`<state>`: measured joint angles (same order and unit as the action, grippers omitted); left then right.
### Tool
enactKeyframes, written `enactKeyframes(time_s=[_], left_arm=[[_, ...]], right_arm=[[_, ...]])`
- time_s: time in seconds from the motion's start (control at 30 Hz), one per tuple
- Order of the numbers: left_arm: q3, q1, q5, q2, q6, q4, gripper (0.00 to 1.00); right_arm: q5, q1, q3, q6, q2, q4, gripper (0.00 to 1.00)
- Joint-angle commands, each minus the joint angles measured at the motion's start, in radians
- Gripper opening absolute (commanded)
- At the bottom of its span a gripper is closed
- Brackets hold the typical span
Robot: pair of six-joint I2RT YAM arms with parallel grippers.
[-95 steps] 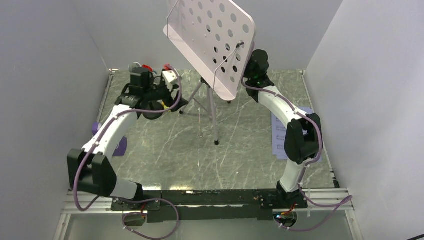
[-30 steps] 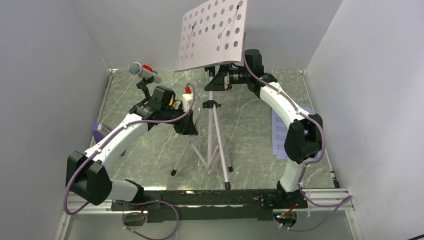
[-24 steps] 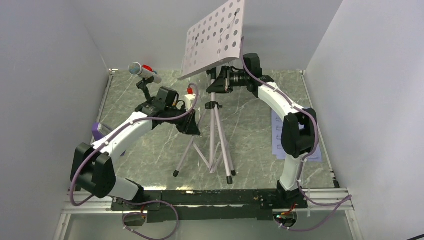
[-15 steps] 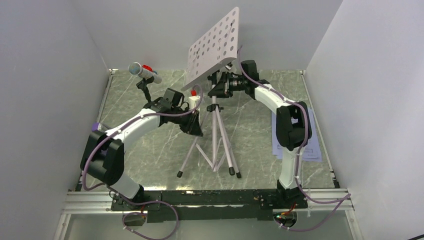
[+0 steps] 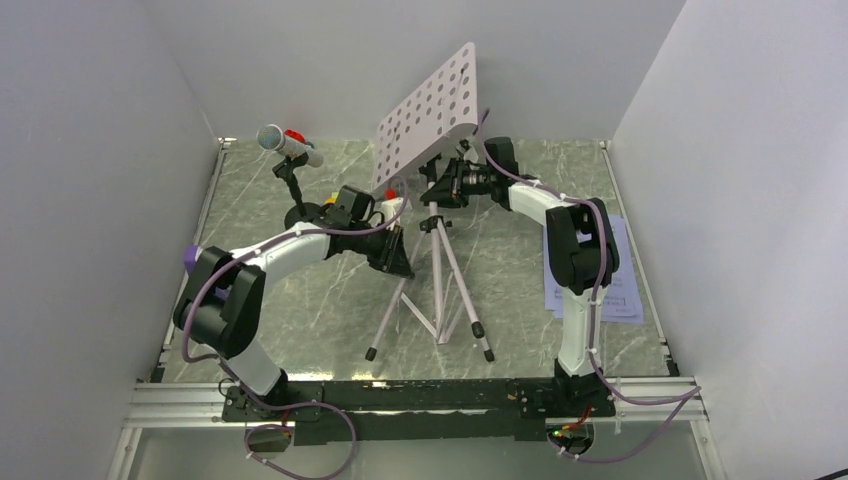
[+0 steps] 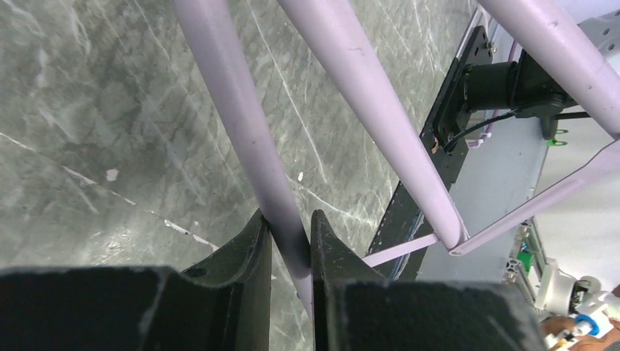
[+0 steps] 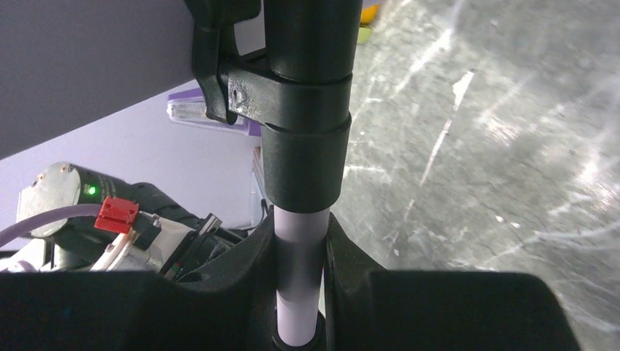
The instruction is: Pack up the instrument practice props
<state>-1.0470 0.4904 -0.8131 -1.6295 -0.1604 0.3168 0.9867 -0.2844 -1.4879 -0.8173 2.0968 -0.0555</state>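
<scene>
The grey perforated music stand (image 5: 425,112) stands tilted mid-table on its tripod legs (image 5: 437,300). My left gripper (image 5: 399,256) is shut on one leg (image 6: 245,124), which runs between the jaws (image 6: 290,223). My right gripper (image 5: 447,186) is shut on the pale centre post (image 7: 298,300) just under its black collar (image 7: 303,146), jaws tight on both sides (image 7: 300,227). The silver microphone (image 5: 284,142) stands on its black base at the back left. White sheet-music pages (image 5: 622,285) lie at the right. The purple metronome (image 5: 189,258) peeks out behind the left arm.
Grey walls close in the marble table (image 5: 320,300) on the left, back and right. A black rail (image 5: 420,395) with the arm bases runs along the near edge. The microphone stand is close behind my left wrist.
The stand's desk has turned more edge-on and dropped lower, and the tripod feet have shifted right. Both arms moved with it, both now gripping; my left elbow swung inward and the right arm folded back.
</scene>
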Motion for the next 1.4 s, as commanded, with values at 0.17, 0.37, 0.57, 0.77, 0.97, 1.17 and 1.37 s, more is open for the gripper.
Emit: enactKeyframes(time_s=[0.17, 0.37, 0.57, 0.77, 0.97, 1.17, 1.37], left_arm=[[0.054, 0.033, -0.192, 0.007, -0.025, -0.268, 0.01], [0.110, 0.008, -0.226, -0.015, -0.193, -0.435, 0.01], [0.260, -0.001, -0.251, -0.004, -0.489, -0.786, 0.01], [0.276, -0.006, -0.242, -0.042, -0.554, -0.891, 0.01], [0.184, 0.011, -0.206, -0.086, -0.483, -0.755, 0.17], [0.122, 0.060, -0.149, -0.065, -0.390, -0.591, 0.67], [0.075, 0.060, -0.025, -0.007, -0.204, -0.330, 0.69]], right_arm=[[-0.159, 0.061, 0.104, -0.023, 0.018, -0.235, 0.01], [-0.189, 0.082, 0.184, -0.068, -0.007, -0.159, 0.58], [-0.131, 0.224, 0.394, 0.101, -0.216, 0.187, 1.00], [-0.080, 0.329, 0.512, 0.371, -0.413, 0.418, 1.00], [-0.075, 0.326, 0.532, 0.472, -0.547, 0.414, 1.00], [-0.038, 0.252, 0.480, 0.497, -0.551, 0.471, 1.00], [-0.023, 0.171, 0.594, 0.480, -0.596, 0.396, 0.84]])
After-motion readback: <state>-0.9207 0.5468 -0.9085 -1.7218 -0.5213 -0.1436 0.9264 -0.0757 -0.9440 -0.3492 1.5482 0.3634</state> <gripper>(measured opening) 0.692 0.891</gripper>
